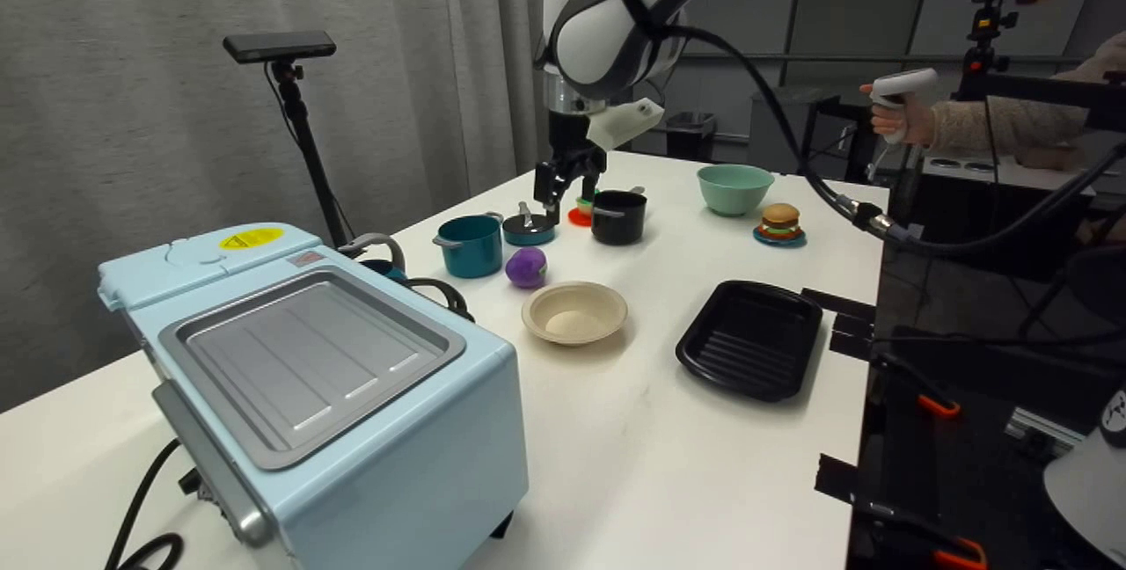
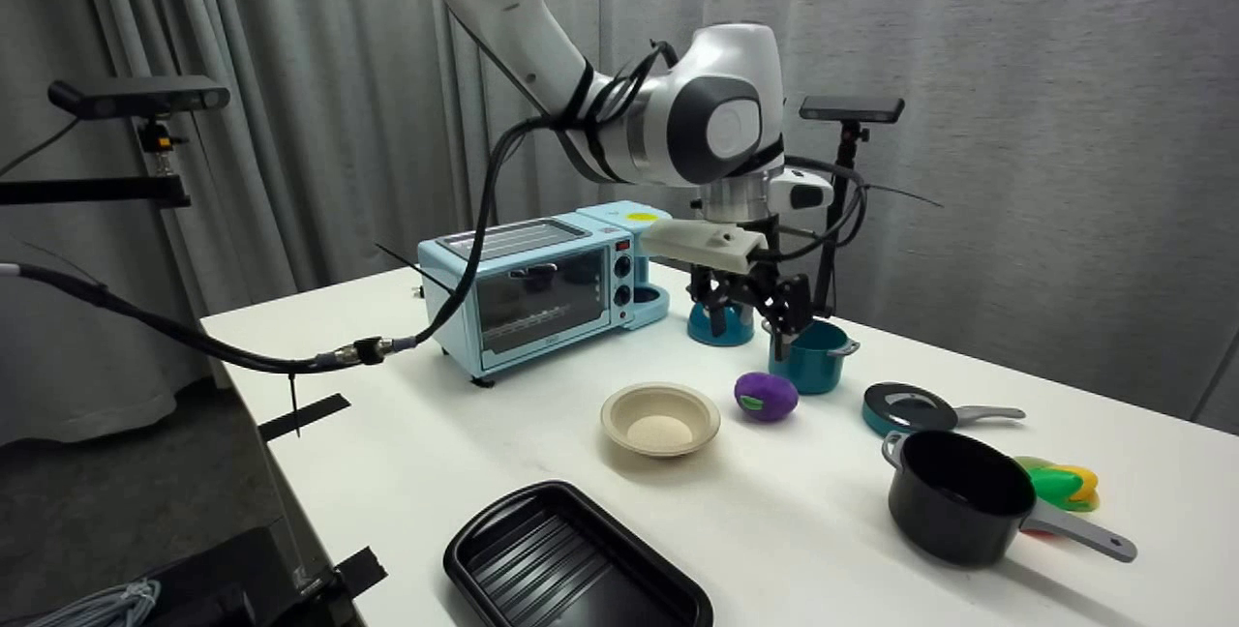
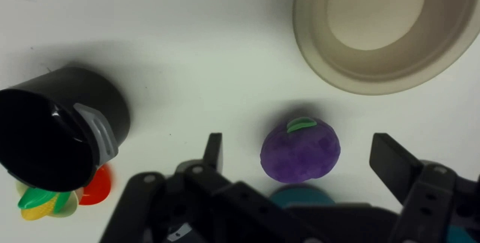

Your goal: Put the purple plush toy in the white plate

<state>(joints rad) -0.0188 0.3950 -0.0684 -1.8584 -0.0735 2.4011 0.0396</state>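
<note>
The purple plush toy (image 1: 526, 267) is a rounded lump with a small green leaf. It rests on the white table beside the white plate, also in an exterior view (image 2: 767, 399) and the wrist view (image 3: 300, 155). The white plate (image 1: 573, 324) is a round cream dish with a raised rim. It also shows in an exterior view (image 2: 660, 432) and, partly cut off, at the wrist view's upper right (image 3: 375, 10). My gripper (image 2: 748, 339) is open and empty above the table. In the wrist view its fingers (image 3: 298, 138) appear either side of the toy, not touching it.
A teal pot (image 2: 808, 356) stands close behind the toy. A teal pan (image 2: 905, 407) and a black pot (image 2: 958, 501) stand to one side. A black ribbed tray (image 1: 748, 341), a blue toaster oven (image 1: 422, 429), a green bowl (image 1: 735, 189) and a toy burger (image 1: 780, 220) are also there.
</note>
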